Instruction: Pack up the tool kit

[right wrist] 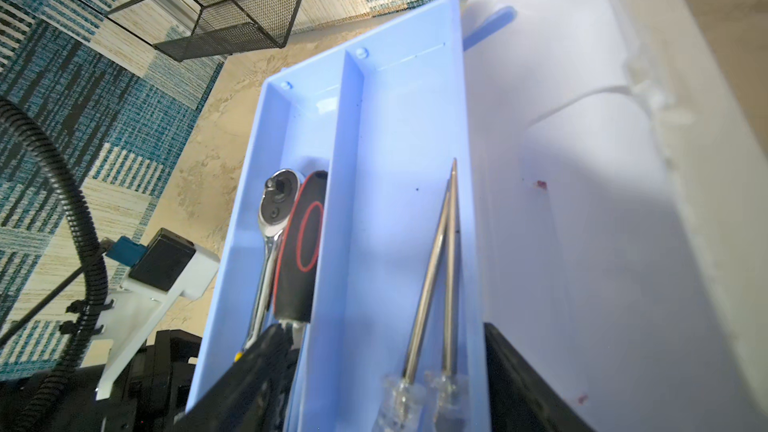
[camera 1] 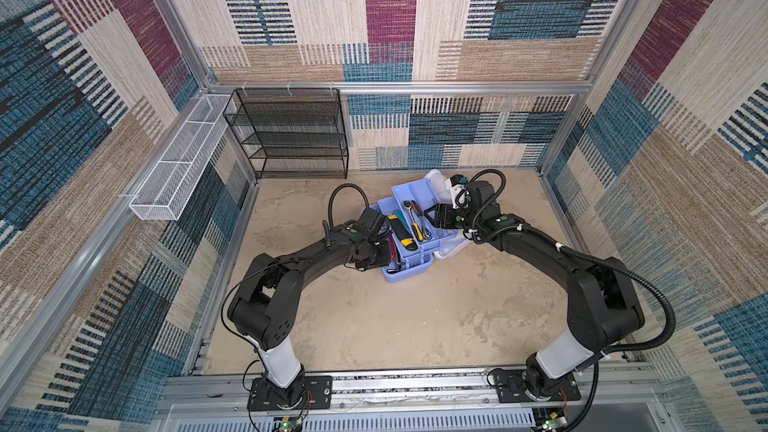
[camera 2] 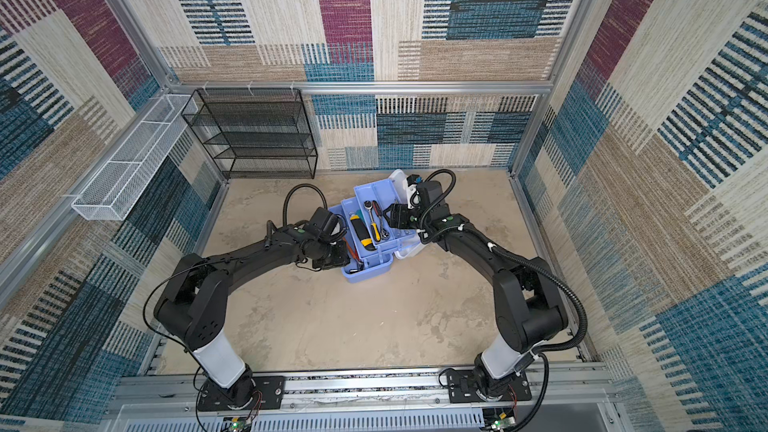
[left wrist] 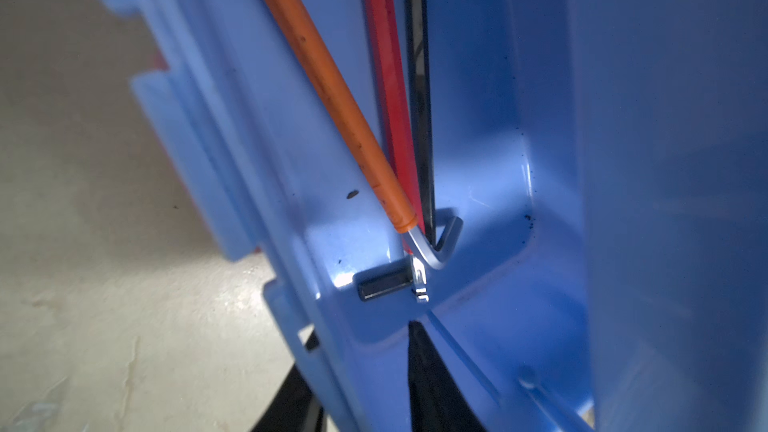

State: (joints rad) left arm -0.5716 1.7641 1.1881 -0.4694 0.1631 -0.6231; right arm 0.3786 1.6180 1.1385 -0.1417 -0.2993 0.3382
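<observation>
The tool kit (camera 1: pixel 409 272) (camera 2: pixel 365 276) stands open mid-table, its light blue trays folded out and its white lid (camera 1: pixel 434 178) (right wrist: pixel 582 160) tipped back. My left gripper (camera 1: pixel 390 258) (camera 2: pixel 351 257) (left wrist: pixel 361 338) is part open around the base's left wall, one finger inside and one outside. Inside the base lie orange (left wrist: pixel 324 76), red and black handled tools and a hex key (left wrist: pixel 436 251). My right gripper (camera 1: pixel 432 211) (camera 2: pixel 388 214) (right wrist: pixel 384 328) is shut on the upper tray (right wrist: pixel 399 118), spanning the compartment with two screwdrivers (right wrist: pixel 436 268). A ratchet (right wrist: pixel 276 201) lies in the neighbouring compartment.
A black wire-mesh rack (camera 1: pixel 291 135) (right wrist: pixel 232 2) stands against the back wall at the left. A white wire-mesh basket (camera 1: pixel 178 164) hangs on the left frame rail. A yellow-and-black tool (camera 1: pixel 401 232) lies in the lower tray. Patterned walls close in three sides.
</observation>
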